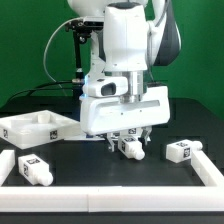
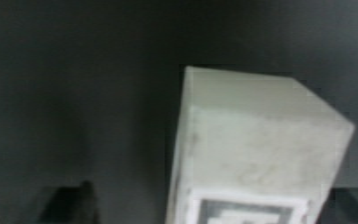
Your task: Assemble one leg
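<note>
White glossy arm [image 1: 130, 35], black joint bands, boxy white gripper [image 1: 128, 141] housing, short dark fingers [image 1: 112, 140], black cable [image 1: 60, 48] at the rear.

The exterior view is bright and evenly lit from overhead. My white arm housing [image 1: 130, 40] and the white pieces on the black table [image 1: 75, 160] come out almost overexposed, with little surface detail. The green backdrop [image 1: 200, 60] is uniformly lit. Shadows are soft and short, and the deepest one pools beneath my wrist, around the leg [image 1: 128, 148]. The table swallows the light and reads flat and featureless. The picture is small and coarse, so the tags show only as blotches.

My wrist view is dim and soft throughout. The leg [image 2: 247, 140] looms as a grey, out-of-focus block, one face paler than its neighbour and its tag smeared. My fingers are dark blurs against near-black ground.
</note>
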`<state>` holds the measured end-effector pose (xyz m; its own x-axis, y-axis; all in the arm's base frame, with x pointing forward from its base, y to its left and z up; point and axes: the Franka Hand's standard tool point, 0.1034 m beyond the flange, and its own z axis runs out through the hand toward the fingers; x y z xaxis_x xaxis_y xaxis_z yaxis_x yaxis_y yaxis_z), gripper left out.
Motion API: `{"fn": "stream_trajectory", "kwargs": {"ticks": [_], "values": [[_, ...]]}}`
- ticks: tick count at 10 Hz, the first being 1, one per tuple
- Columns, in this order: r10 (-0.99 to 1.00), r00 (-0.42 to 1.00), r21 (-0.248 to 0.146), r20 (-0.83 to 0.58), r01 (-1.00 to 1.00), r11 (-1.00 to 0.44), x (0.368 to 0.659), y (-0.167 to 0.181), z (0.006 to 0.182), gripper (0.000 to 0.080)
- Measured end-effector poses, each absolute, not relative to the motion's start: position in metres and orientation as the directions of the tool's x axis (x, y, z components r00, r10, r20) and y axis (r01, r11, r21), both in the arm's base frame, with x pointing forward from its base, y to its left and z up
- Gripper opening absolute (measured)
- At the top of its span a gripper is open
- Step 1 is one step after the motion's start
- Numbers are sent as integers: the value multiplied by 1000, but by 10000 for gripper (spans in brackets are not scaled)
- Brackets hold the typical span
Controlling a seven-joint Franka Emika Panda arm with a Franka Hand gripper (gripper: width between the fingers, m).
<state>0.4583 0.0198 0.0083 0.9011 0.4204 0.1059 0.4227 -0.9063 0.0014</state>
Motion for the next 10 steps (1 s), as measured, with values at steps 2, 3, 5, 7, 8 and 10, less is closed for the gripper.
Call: {"fn": "stream_trajectory", "kwargs": {"ticks": [2, 3, 5, 7, 8, 10], "values": [[420, 901, 1, 106, 423, -906, 458, 20, 8, 416], [420, 901, 1, 106, 423, -906, 458, 20, 8, 281], [328, 940, -22, 93, 331, -943, 453, 38, 14, 281], [242, 968, -46, 70, 245, -968, 437, 90, 39, 281], [226, 972, -50, 69, 229, -972, 434, 102, 43, 281], [243, 968, -48, 66, 246, -968, 434, 99, 40, 281]]}}
